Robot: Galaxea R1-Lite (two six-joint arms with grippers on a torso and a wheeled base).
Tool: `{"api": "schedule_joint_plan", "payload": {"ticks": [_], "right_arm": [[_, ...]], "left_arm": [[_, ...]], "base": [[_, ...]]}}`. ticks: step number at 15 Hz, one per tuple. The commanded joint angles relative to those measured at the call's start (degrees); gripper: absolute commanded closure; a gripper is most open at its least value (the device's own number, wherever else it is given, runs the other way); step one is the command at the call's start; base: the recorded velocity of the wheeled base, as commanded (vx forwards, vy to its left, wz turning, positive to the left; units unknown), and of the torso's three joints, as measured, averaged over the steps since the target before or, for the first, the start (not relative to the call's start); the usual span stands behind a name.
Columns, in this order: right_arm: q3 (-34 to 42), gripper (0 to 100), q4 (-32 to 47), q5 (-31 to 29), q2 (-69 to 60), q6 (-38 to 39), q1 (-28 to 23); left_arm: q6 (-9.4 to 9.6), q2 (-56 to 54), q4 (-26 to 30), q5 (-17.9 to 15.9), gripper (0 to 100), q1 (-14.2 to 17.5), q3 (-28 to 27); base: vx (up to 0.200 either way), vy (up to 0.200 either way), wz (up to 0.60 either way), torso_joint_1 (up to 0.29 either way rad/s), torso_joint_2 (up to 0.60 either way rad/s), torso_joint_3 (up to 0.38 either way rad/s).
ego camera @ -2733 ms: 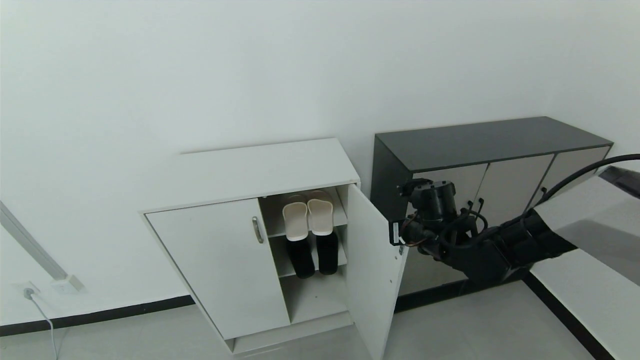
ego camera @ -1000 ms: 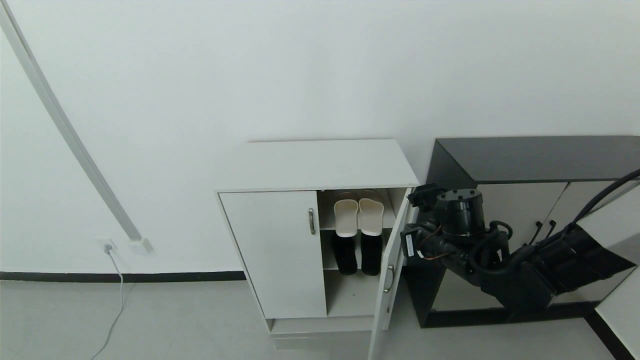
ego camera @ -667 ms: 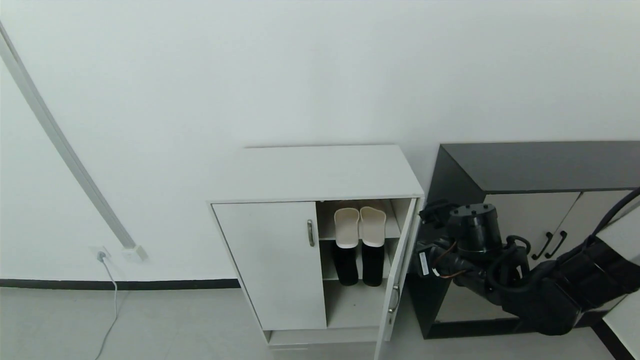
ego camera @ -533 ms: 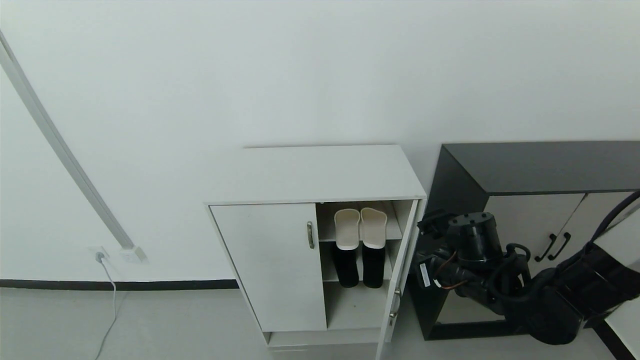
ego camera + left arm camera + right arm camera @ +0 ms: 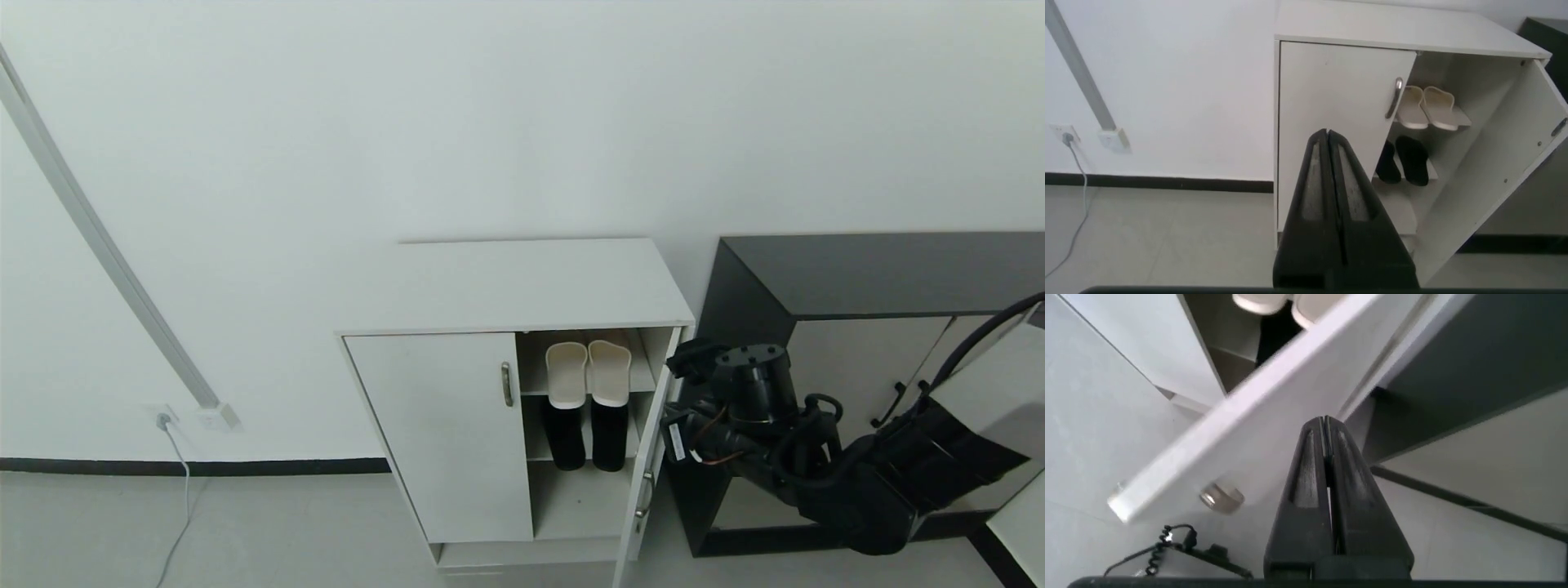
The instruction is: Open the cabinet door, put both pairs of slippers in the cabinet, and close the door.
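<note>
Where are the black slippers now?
In the head view, the black slippers lie on the second shelf of the cabinet, right side, below the beige slippers.

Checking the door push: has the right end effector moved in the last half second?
Yes. In the head view the right end effector has shifted left against the black cabinet, toward the open white door.

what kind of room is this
Likely a home entryway, or a mock-up of one: a white shoe cabinet with cream slippers and black slippers on its shelves, and a dark sideboard beside it against a bare wall.
</note>
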Motion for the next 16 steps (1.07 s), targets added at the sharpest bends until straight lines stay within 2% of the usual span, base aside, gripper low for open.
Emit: {"api": "schedule_joint_plan", "payload": {"ticks": [1,16], "right_arm": [[-1.8,100,0.0,0.0,2.2,-0.1,0.1],[-17.7,100,-0.1,2.9,13.6,0.5,0.1]], "left_arm": [[-0.03,0.0,0.0,0.0,100,0.0,0.0],[-0.03,0.0,0.0,0.1,100,0.1,0.0]], "base": [[0.0,0.0,0.0,0.0,0.0,0.0],[0.0,0.0,0.0,0.0,0.0,0.0]]}}
